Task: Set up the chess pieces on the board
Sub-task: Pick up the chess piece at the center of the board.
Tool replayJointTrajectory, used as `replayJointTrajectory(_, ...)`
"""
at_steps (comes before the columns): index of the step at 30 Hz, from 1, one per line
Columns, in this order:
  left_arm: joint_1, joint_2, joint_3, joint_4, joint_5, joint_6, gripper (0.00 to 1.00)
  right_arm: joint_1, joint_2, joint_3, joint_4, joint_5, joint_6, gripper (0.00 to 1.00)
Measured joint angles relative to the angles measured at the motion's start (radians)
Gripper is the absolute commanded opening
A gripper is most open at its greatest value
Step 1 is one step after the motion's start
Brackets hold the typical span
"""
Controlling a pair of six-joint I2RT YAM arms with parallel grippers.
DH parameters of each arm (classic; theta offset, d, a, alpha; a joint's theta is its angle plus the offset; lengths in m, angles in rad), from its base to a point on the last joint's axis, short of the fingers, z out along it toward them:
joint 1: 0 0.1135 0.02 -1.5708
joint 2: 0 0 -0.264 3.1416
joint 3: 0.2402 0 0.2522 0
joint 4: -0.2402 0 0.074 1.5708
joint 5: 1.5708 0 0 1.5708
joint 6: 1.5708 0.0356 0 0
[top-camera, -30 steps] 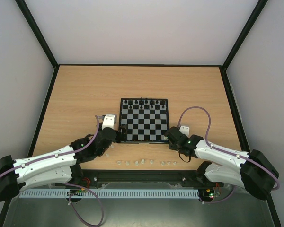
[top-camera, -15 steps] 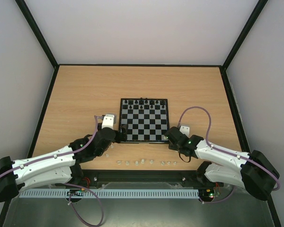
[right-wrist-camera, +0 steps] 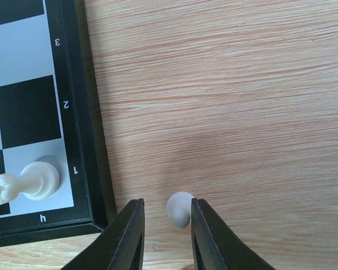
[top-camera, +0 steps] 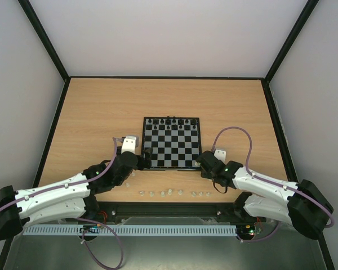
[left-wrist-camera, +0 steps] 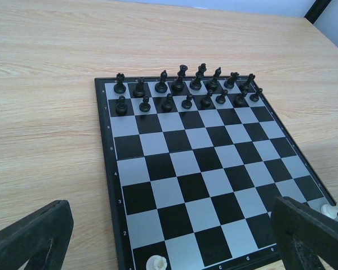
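The board [top-camera: 172, 143] lies at the table's middle, with black pieces on its two far rows. Several whitish chess pieces [top-camera: 172, 193] lie in a row near the front edge. My left gripper [top-camera: 145, 163] is wide open over the board's near left corner [left-wrist-camera: 170, 205]; a white piece [left-wrist-camera: 157, 262] stands on the corner square there. My right gripper [top-camera: 201, 163] is off the near right corner. Its fingers [right-wrist-camera: 165, 205] are open around a small white piece [right-wrist-camera: 180, 209] on the wood; the piece touches the right finger. A white rook [right-wrist-camera: 28, 183] is on the h1 square.
The board's black border [right-wrist-camera: 93, 169] runs just left of my right fingers. The white rook [left-wrist-camera: 333, 210] shows at the board's right edge in the left wrist view. Black-framed walls enclose the table [top-camera: 101, 107].
Almost nothing: the left arm has shifted very slightly, and the right arm has stayed where it was.
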Motion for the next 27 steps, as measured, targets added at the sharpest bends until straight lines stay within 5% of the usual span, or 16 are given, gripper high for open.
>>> replayJointTrajectory(27,0.000,-0.004,0.000,0.000,0.007,0.000,0.99,0.000,0.013,-0.002,0.001,0.004,0.001,0.12)
